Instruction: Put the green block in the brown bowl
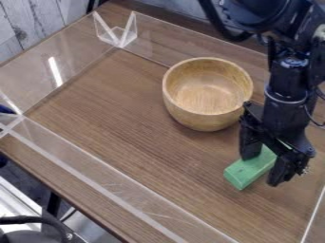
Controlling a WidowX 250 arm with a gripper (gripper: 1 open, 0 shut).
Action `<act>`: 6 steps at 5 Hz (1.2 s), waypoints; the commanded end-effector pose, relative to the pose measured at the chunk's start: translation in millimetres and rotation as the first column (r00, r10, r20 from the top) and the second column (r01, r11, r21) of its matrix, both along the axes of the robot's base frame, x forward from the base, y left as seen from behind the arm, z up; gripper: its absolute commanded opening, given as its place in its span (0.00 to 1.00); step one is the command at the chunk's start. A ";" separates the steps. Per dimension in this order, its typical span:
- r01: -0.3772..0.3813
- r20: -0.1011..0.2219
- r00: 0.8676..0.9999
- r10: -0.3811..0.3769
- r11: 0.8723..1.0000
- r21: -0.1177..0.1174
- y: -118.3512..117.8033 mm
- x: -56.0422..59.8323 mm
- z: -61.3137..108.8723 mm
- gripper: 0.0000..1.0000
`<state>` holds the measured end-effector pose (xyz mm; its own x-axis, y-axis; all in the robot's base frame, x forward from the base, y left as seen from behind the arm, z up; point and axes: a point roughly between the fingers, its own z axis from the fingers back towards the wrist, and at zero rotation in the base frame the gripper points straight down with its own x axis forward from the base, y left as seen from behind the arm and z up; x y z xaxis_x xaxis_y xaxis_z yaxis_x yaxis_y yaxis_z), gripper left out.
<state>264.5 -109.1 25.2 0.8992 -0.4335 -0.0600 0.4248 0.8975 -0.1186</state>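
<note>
The green block (249, 173) lies on the wooden table near the front right, tilted slightly. My gripper (272, 161) points straight down over it, open, with one black finger on each side of the block's far end. I cannot tell whether the fingers touch the block. The brown bowl (207, 92) stands upright and empty behind and to the left of the gripper, a short gap away.
A clear acrylic wall (76, 157) runs along the table's left and front edges, with a bracket at the back corner (116, 30). The wooden tabletop (114, 104) stretches left of the bowl. The arm's black body (290, 66) rises at the right.
</note>
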 end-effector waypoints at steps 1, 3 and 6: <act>0.018 -0.061 0.998 -0.017 1.000 0.016 8.0 -7.4 -32.5 0.00; 0.015 -0.036 0.999 -0.015 1.000 0.013 8.7 -4.0 -19.2 0.00; 0.014 0.032 0.999 -0.014 1.000 0.006 11.8 1.2 21.1 0.00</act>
